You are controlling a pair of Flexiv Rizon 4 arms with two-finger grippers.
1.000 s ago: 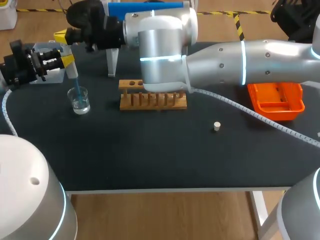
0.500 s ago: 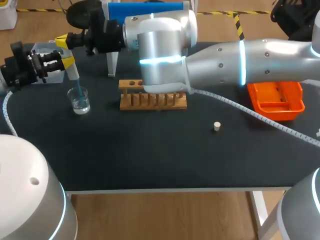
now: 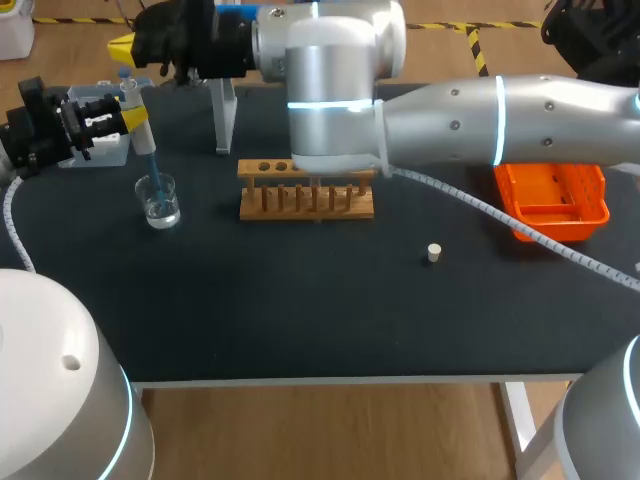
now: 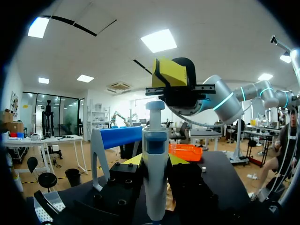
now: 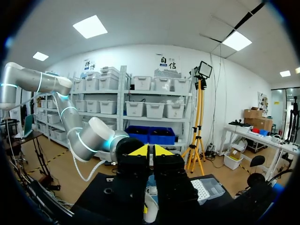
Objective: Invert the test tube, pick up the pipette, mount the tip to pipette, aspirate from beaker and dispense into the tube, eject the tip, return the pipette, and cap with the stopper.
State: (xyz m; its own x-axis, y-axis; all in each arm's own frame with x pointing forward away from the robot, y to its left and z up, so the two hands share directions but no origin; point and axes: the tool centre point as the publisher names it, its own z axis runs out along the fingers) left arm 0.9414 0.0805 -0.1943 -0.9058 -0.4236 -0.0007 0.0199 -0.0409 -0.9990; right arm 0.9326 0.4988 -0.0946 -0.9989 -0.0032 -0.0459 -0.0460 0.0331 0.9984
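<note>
Pipette [image 4: 154, 187] stands upright closest to the left wrist camera, clamped from both sides between the 2 fingers of the left end effector [image 3: 135, 121]; in the head view its blue tip [image 3: 152, 172] slants down into the clear beaker [image 3: 159, 203], which holds a little liquid and stands on the dark tabletop [image 3: 300, 300] near its left edge; just above the pipette's top hangs the right end effector [image 4: 174, 75], its 2 yellow tips drawn together with only a thin slit between them and nothing held; the right arm [image 3: 480, 120] comes in from the right and stretches across the far side of the tabletop; a clear tip box [image 5: 206, 190] sits just beside the left end effector; farther along the tabletop stands the wooden rack [image 3: 305, 192]; beyond it the small white stopper [image 3: 433, 252] lies well apart from everything else; farthest off, the orange tray [image 3: 553, 200] rests near the right edge.
</note>
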